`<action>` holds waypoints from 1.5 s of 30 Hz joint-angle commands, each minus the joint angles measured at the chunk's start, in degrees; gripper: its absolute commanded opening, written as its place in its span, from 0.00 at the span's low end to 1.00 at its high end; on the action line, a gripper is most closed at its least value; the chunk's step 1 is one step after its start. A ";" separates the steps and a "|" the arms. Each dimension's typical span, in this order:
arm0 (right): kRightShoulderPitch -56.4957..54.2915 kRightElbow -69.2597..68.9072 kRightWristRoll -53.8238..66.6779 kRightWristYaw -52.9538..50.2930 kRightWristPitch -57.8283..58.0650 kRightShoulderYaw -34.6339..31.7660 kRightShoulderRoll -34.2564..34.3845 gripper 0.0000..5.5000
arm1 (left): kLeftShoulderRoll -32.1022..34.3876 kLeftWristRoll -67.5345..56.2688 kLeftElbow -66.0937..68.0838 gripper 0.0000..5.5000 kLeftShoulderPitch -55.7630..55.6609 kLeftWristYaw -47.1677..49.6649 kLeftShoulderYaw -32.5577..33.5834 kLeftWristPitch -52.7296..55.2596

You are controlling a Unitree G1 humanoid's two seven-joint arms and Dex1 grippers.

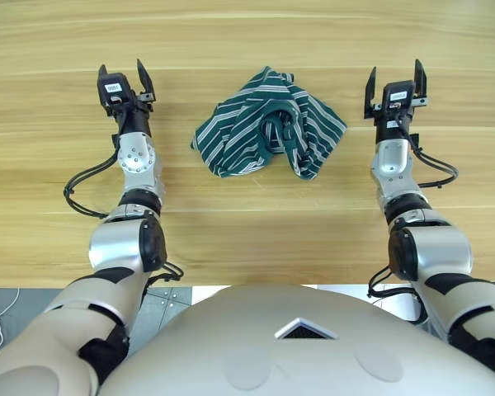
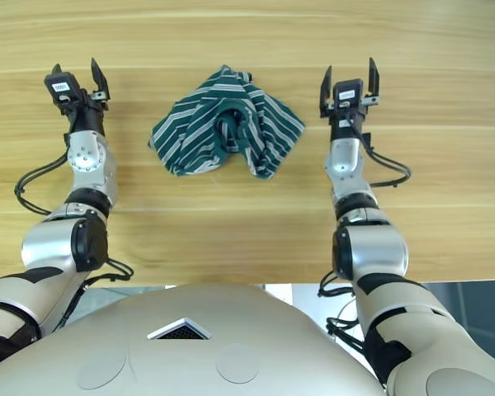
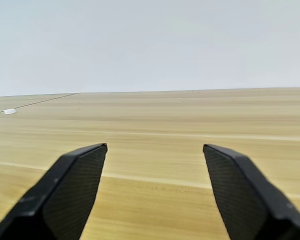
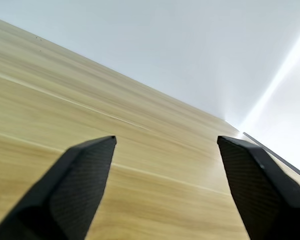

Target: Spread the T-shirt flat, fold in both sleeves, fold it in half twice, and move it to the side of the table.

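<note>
A dark green T-shirt with thin white stripes lies crumpled in a heap on the wooden table, midway between my two arms. My left gripper stands open to the left of the heap, well apart from it, with nothing between its fingers. On the other side, my right gripper is also open and holds nothing; its fingers frame bare tabletop. Both grippers point away from me toward the far side of the table.
Bare wood stretches around the shirt on all sides, and farther back past both grippers. The table's near edge runs just in front of my body. A small white mark sits on the far tabletop in the left wrist view.
</note>
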 commanded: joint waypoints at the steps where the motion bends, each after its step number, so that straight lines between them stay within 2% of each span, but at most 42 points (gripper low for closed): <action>1: 2.75 -4.61 -2.21 -1.38 -3.95 1.44 -0.95 0.68 | -4.37 -11.82 -10.05 0.65 2.47 -19.98 1.34 -0.36; 4: 10.24 -16.82 -2.42 4.12 -7.86 2.90 -3.74 0.68 | -4.62 -21.58 -35.30 0.65 16.32 -37.66 -7.71 5.57; 7: 22.95 -38.08 1.95 16.84 -9.89 8.23 -10.11 0.68 | 1.57 -24.90 -58.65 0.65 32.88 -49.83 -19.21 9.40; 10: 32.20 -50.74 5.22 25.22 -8.00 11.71 -16.50 0.68 | 6.74 -27.72 -70.84 0.65 43.03 -57.22 -25.74 12.03; 13: 37.78 -55.92 5.69 31.36 -5.18 13.15 -20.47 0.68 | 9.73 -23.57 -74.06 0.65 47.95 -60.30 -29.77 12.22; 18: 43.08 -61.79 5.68 37.96 -0.51 15.15 -22.04 0.68 | 14.13 1.25 -69.67 0.65 48.93 -54.08 -29.81 6.65; 22: 41.71 -61.72 1.75 38.32 2.61 16.65 -18.39 0.68 | 14.32 18.18 -65.19 0.65 44.36 -40.57 -26.25 8.74; 26: 39.89 -61.26 -2.48 37.08 4.71 17.87 -14.64 0.68 | 13.78 28.60 -63.68 0.65 40.96 -29.09 -24.60 12.55; 30: 39.78 -60.95 -3.32 37.45 6.33 19.39 -12.13 0.68 | 14.45 31.07 -64.78 0.65 40.56 -24.98 -25.39 13.51; 41: 37.72 -55.42 -5.64 34.46 6.82 18.51 -9.91 0.68 | 15.41 30.97 -64.57 0.65 40.19 -22.79 -26.12 17.27; 45: 37.25 -54.35 -5.83 33.03 6.54 17.82 -9.98 0.69 | 16.15 31.43 -63.39 0.54 39.62 -21.68 -26.41 18.32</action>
